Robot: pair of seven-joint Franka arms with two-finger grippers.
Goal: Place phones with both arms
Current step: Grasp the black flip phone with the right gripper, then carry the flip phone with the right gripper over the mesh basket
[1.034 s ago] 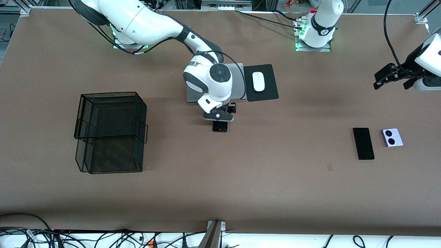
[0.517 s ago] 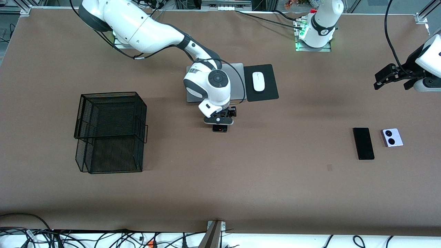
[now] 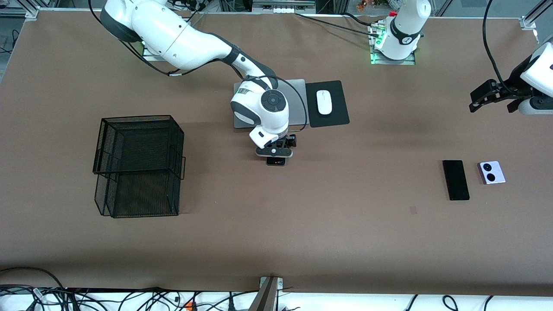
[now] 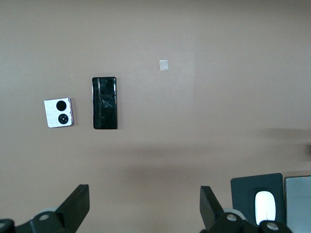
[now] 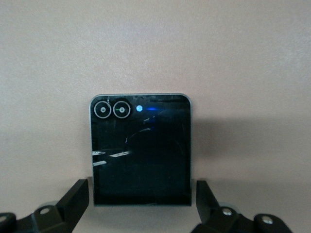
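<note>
The black folded flip phone [image 3: 275, 161] lies on the table in the middle, nearer the front camera than the grey laptop. My right gripper [image 3: 275, 152] is low over it, open, with a finger on each side of the phone [image 5: 141, 150] and a small gap on both sides. The slim black slab phone [image 3: 456, 179] and the lilac-white flip phone [image 3: 491, 172] lie side by side toward the left arm's end; both show in the left wrist view, the slab [image 4: 105, 102] and the flip [image 4: 59, 112]. My left gripper [image 3: 484, 96] waits open and empty, high above that end.
A black wire basket [image 3: 138, 166] stands toward the right arm's end. The grey laptop [image 3: 298, 103] lies partly under the right arm. Beside it a white mouse [image 3: 324, 102] rests on a black pad [image 3: 337, 116]. A small tape mark [image 3: 413, 210] is on the table.
My right gripper has come down over the black flip phone and covers more of it. The left arm and the other phones have not moved.
</note>
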